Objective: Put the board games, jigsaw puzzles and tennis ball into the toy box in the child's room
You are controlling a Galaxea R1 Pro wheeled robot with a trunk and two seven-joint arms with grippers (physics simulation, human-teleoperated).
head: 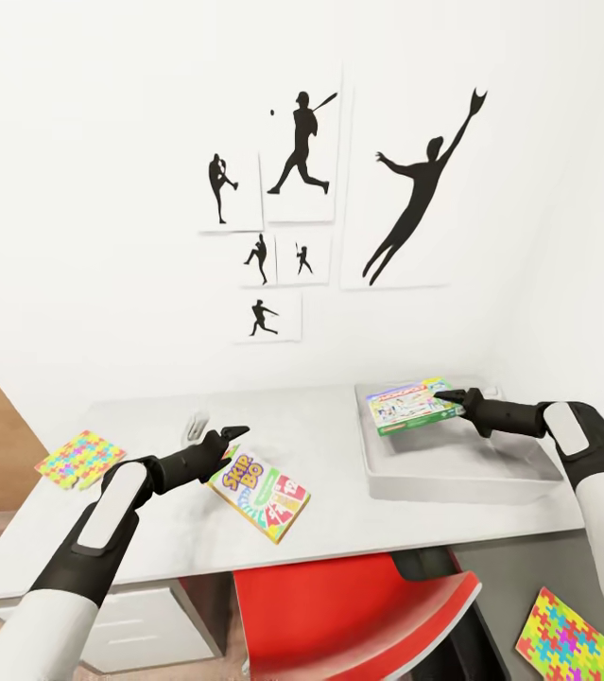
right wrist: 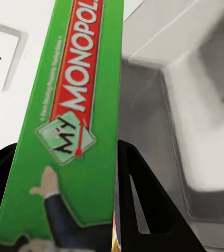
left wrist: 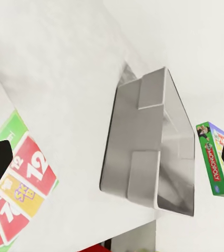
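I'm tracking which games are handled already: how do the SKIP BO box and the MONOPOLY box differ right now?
The SKIP BO box lies flat on the table, while the MONOPOLY box is held over the toy box. The right gripper clamps MONOPOLY; the left gripper is beside SKIP BO. Both are flat printed boxes.

The table (head: 339, 430) is an L-shaped desk with a light grey top, occupying the lower half of the head view. The toy box (head: 462, 482) sits on it at centre right. The SKIP BO game box (head: 259, 494) lies flat at lower centre. One jigsaw puzzle (head: 80, 459) lies at the left edge of the top. A second jigsaw puzzle (head: 580, 641) lies on the dark wing at lower right. A small white object (head: 198, 423), unidentifiable, rests left of centre.
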